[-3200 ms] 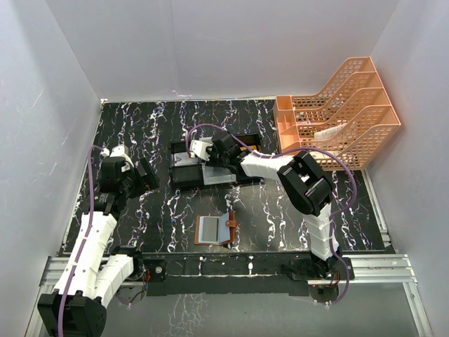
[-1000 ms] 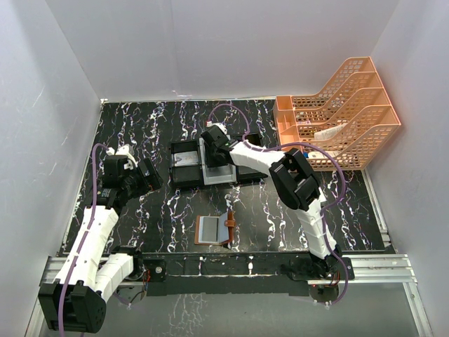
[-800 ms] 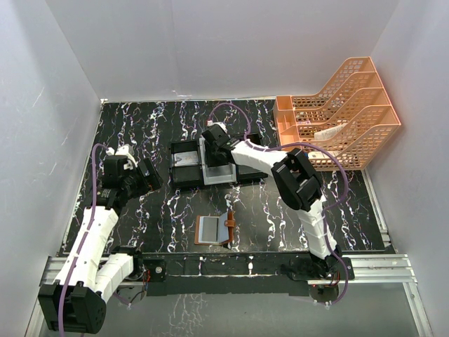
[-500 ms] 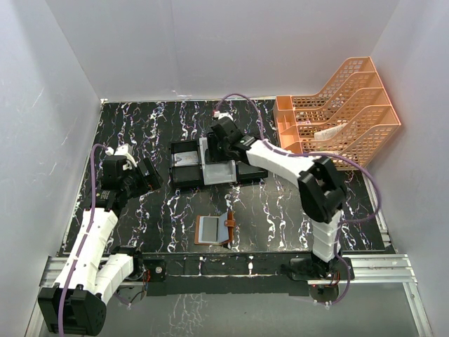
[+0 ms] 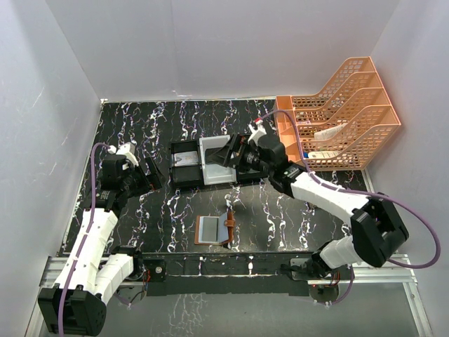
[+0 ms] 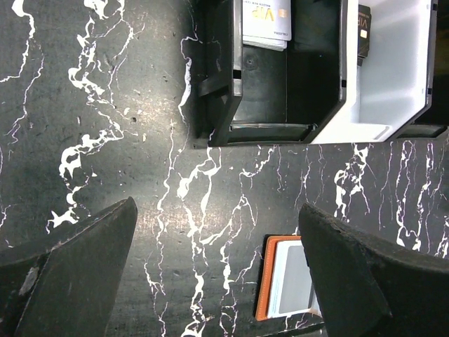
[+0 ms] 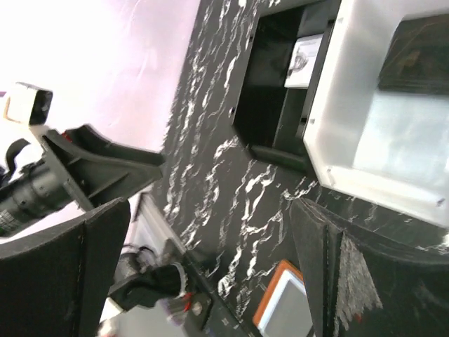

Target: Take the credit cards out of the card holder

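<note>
While the right arm had reached across the tray (image 5: 184, 184) a second earlier, its elbow had since dropped and swung out to the right. The right hand (image 5: 235, 156) had drawn back toward the tray's right end, fingers spread wide and holding nothing. The left hand (image 5: 149, 175) had barely shifted; it hung equally agape and empty, just left of the tray.

The card holder (image 5: 224, 233) had not moved. It lay spread open well back from the right hand, toward the arm bases, and off to the left hand's right, touched by neither. A pale grey-blue credit card (image 5: 209, 228) still showed in its pocket, so the job looked unfinished. With the right hand freed, a return to the holder seemed the likely next step. Ahead of the left hand, pale VIP cards (image 6: 266, 17) sat in a black compartment of the tray; whether they came from the holder could not be told.

The tabletop (image 5: 280, 210) was black with white marble veins, boxed in by plain white walls (image 5: 210, 49). An orange mesh rack (image 5: 344, 112) stood beyond the right hand, in the far right corner.
</note>
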Robot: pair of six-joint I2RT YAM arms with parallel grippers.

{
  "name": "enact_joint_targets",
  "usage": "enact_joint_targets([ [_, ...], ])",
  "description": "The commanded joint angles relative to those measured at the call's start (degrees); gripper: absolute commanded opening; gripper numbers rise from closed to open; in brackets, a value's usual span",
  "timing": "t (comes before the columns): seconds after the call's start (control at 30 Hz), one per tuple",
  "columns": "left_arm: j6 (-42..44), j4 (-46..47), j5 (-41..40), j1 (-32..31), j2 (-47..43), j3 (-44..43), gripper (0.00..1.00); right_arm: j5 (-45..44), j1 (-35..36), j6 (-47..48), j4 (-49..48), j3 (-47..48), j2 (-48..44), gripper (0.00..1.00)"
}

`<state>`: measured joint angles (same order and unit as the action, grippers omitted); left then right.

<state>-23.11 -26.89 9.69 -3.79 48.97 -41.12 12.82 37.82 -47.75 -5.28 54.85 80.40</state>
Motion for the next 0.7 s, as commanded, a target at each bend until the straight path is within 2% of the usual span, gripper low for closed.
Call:
enact_joint_targets([
  [0.0,0.83,1.07,3.17,0.35,-0.13,0.71,0.99,13.85,-0.72,-15.24,-21.51,-7.61,2.39,0.98],
  [0.03,0.70,1.28,3.81,0.37,0.06,0.83,0.99,15.18,-0.10,-15.89,-19.79,-6.68,3.87,0.96],
  [0.13,-0.05,1.95,6.11,0.40,0.72,1.34,0.99,12.84,5.75,-15.06,-12.98,-3.91,6.19,0.79],
  [0.27,-1.71,2.88,7.89,0.37,1.14,2.23,0.99,-1.21,15.05,-12.02,6.94,0.50,7.20,0.61],
  [0.33,-1.89,3.17,8.54,0.36,1.08,2.47,0.99,-4.78,17.05,-13.24,9.70,-1.45,6.38,0.55],
  [0.43,-1.84,3.21,8.81,0.39,1.58,2.38,0.99,-3.52,18.37,-14.45,9.19,-4.35,5.90,0.43],
  [0.67,-4.90,6.20,14.83,0.36,3.65,4.85,0.94,2.33,18.61,-9.43,15.30,-3.38,9.25,0.43],
])
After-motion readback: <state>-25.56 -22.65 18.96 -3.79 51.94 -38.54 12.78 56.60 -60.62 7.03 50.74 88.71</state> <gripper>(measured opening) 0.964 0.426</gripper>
